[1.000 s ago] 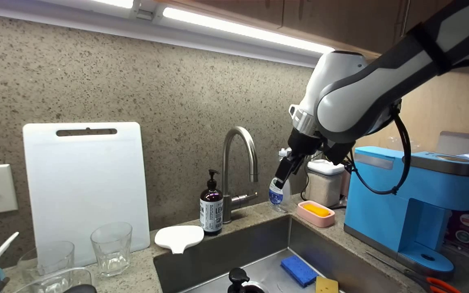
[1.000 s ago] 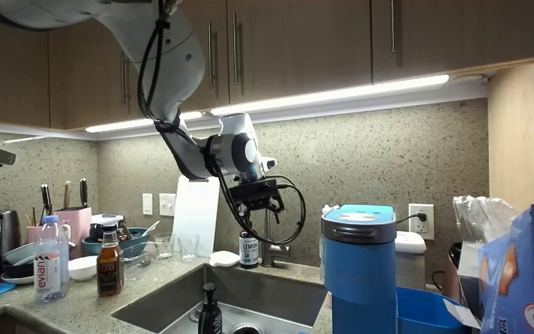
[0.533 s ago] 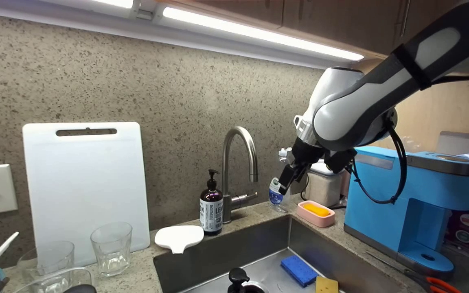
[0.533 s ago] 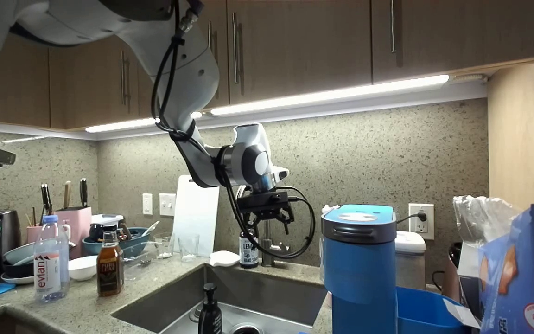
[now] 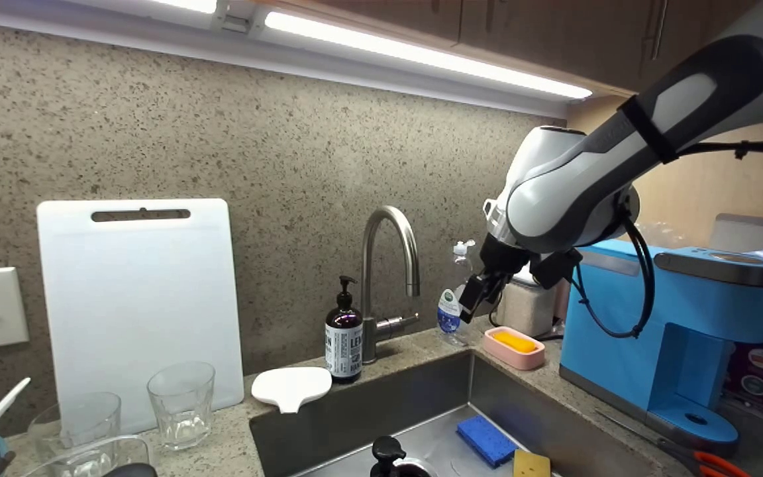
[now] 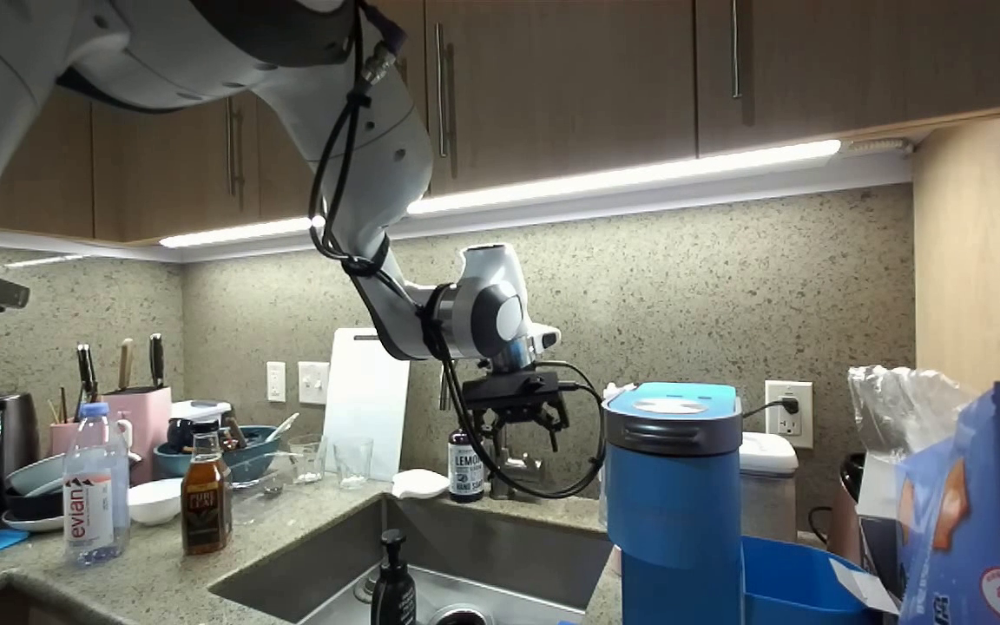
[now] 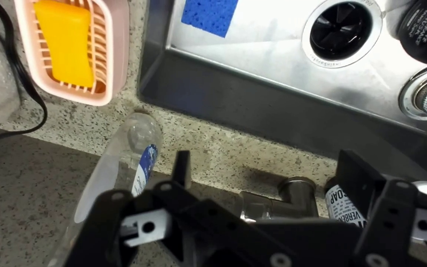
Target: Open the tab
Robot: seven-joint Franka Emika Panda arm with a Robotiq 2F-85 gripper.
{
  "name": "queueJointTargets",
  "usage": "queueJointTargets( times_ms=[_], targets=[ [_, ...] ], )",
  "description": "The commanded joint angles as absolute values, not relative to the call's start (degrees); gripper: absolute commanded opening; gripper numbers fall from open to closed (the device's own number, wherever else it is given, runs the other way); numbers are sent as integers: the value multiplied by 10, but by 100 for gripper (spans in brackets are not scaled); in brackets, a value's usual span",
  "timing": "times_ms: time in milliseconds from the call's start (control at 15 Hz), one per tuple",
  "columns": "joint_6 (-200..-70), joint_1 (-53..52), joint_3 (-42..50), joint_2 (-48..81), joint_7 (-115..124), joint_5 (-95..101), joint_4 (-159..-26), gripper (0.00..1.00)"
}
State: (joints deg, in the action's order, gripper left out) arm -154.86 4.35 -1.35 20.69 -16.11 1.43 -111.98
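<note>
Lower than a second ago, the tool (image 7: pixel 263 167), spread wide, hangs higher than the sink (image 5: pixel 414 391). Behind the sink stand one faucet (image 5: pixel 367 291), its neck partly hidden by the arm (image 6: pixel 378 174) in an exterior view, and one dark soap bottle (image 5: pixel 344 351); inside are two sponges (image 5: pixel 486 441) and one black pump bottle (image 6: pixel 393 590), its base cut off.

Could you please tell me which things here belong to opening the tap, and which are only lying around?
For the job: tap; its side lever; hand.

Not needed: soap bottle beside the tap; blue sponge; cutting board; soap dish; coffee machine; water bottle.
</note>
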Motion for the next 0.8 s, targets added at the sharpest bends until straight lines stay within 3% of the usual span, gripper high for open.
queueJointTargets(
  times_ms=[0,733],
  targets=[
    [-1548,44,-16,211,-159,17,-1115,100],
    [-1530,60,-53,317,-183,1,-1016,100]
  ],
)
